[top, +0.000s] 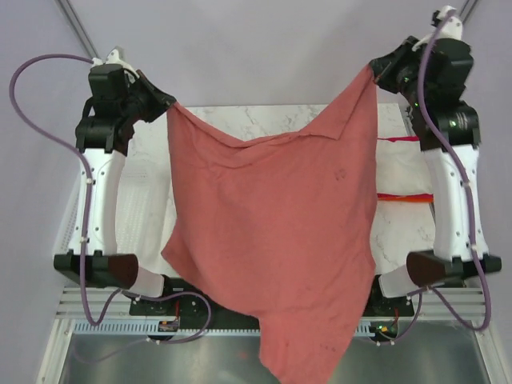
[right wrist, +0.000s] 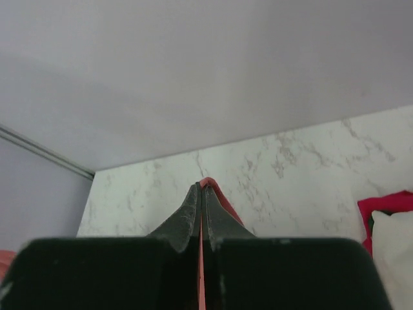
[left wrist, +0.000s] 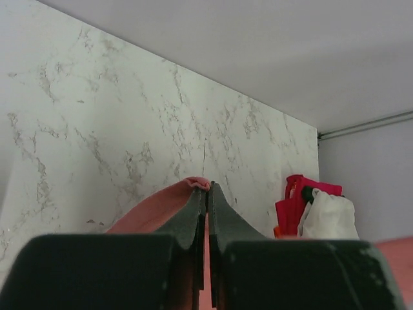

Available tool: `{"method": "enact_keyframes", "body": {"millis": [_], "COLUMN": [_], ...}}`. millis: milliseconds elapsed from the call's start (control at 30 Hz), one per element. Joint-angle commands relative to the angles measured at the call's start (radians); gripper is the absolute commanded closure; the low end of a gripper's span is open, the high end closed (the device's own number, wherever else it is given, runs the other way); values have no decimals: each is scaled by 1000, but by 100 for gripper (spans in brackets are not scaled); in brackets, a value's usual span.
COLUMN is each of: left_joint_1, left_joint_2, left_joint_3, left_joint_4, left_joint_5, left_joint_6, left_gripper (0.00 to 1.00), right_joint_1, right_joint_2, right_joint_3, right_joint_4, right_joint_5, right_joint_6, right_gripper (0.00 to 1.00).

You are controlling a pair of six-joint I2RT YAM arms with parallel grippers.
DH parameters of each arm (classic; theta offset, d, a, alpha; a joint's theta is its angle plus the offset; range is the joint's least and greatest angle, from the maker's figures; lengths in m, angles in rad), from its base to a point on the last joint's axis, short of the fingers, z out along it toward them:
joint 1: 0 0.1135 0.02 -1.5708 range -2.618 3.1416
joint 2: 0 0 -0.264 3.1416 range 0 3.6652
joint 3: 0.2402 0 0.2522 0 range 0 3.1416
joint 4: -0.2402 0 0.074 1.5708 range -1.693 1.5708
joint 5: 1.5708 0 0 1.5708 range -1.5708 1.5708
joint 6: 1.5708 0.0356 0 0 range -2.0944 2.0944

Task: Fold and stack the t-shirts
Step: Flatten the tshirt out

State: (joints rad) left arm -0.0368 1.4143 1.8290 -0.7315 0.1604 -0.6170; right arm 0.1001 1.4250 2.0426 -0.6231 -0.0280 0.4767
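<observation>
The salmon-red t-shirt [top: 272, 216] hangs in the air above the marble table [top: 264, 118], stretched between the 2 arms. The left gripper [top: 166, 106] pinches 1 upper corner and the right gripper [top: 374, 70] pinches the other, held a little higher and further back. Both wrist views show the jaws pressed together on a thin fold of salmon cloth, with only a sliver of fabric poking out at the tips. The top edge sags between the 2 holds. The body of the shirt falls toward the near edge, and its lowest corner trails past the arm bases.

On the right side of the table lies a cream-white shirt [top: 400, 168], with a strip of a magenta shirt [top: 398, 139] showing at its far edge and a strip of an orange shirt [top: 404, 196] at its near edge. From the top view they look like a tidy pile of folded shirts.

The task looks to be at an early stage for this shirt: it is lifted and spread, but not laid flat, and no fold is made. It has to be laid out, folded and placed on a stack, and the other 3 already look folded and stacked.
</observation>
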Motion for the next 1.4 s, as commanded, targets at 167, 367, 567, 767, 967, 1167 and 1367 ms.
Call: {"method": "enact_keyframes", "body": {"millis": [167, 367, 567, 767, 967, 1167, 1367], "left_joint_1": [21, 32, 77, 75, 69, 51, 51], "left_joint_2": [195, 262, 321, 203, 94, -95, -367], "left_joint_3": [548, 611, 445, -17, -356, -655, -983], "left_joint_4": [64, 231, 320, 569, 704, 710, 693], "left_joint_5": [30, -12, 31, 60, 134, 134, 103], "left_joint_6": [-39, -69, -90, -92, -105, -78, -84], "left_gripper": [98, 98, 98, 98, 98, 98, 98], "right_joint_1": [-94, -278, -303, -303, -304, -304, -304], "right_joint_2": [239, 310, 298, 34, -202, -423, -650], "right_joint_3": [542, 534, 221, -350, -695, -906, -1015], "right_joint_4": [32, 342, 537, 642, 568, 458, 211], "right_joint_5": [-183, -431, -565, -557, -471, -458, -464], "right_joint_6": [143, 411, 488, 372, 304, 257, 140], "right_gripper": [100, 100, 100, 100, 100, 100, 100]}}
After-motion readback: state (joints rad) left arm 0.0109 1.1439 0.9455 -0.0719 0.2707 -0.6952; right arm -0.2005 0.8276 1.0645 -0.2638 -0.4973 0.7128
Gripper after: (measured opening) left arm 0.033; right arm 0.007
